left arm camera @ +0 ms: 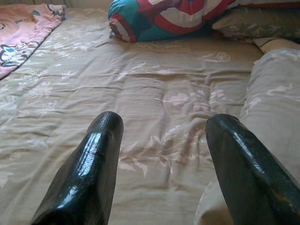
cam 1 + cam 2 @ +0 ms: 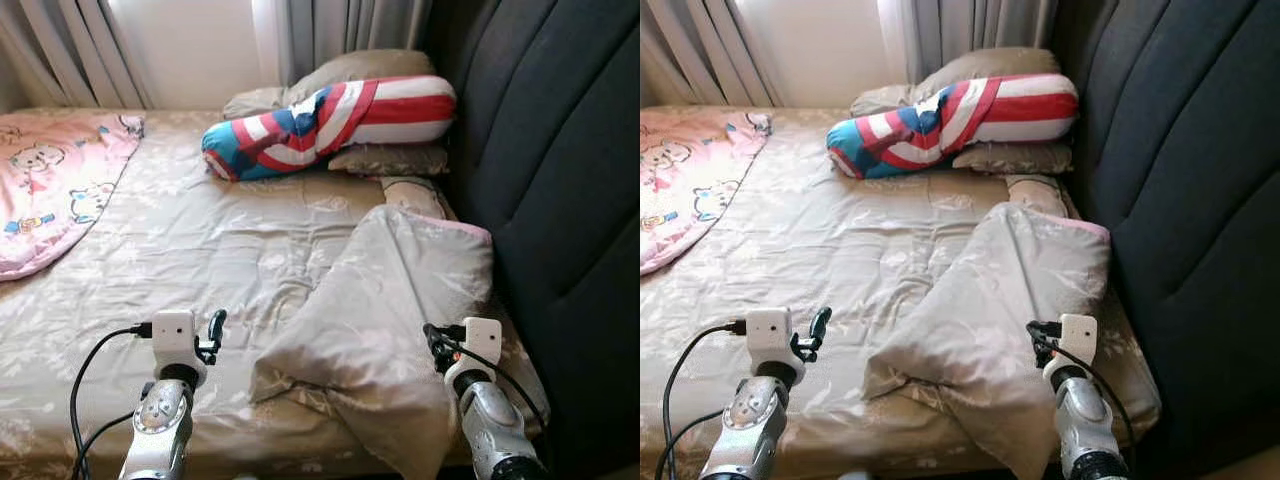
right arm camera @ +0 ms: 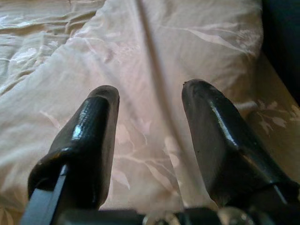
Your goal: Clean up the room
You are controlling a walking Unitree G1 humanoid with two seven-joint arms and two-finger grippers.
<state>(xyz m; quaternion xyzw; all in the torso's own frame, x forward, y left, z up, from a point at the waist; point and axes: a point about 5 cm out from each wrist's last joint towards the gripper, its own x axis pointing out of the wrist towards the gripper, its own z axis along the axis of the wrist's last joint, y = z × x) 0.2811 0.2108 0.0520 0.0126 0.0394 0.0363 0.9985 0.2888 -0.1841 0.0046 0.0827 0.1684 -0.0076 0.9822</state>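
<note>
Head views: a bed (image 2: 200, 250) under a beige floral sheet is shown. A folded beige blanket (image 2: 380, 300) lies bunched at the near right edge, against the dark headboard (image 2: 560, 200), partly hanging over the near edge; it is judged the item to be straightened. A striped bolster (image 2: 330, 120) rests across the pillows (image 2: 390, 158) at the far right corner, and a pink quilt (image 2: 50, 190) is draped along the far left edge. Both arms are held forward over the near edge, the left gripper (image 2: 213, 335) above bare sheet, the right gripper (image 2: 436, 345) at the blanket's right flank.

Left wrist view: the fingers (image 1: 89, 168) are seen spread apart, empty, with the blanket just beside one.

Right wrist view: the fingers (image 3: 89, 140) are parted above the blanket, nothing held, apparently poised for a pinch.
</note>
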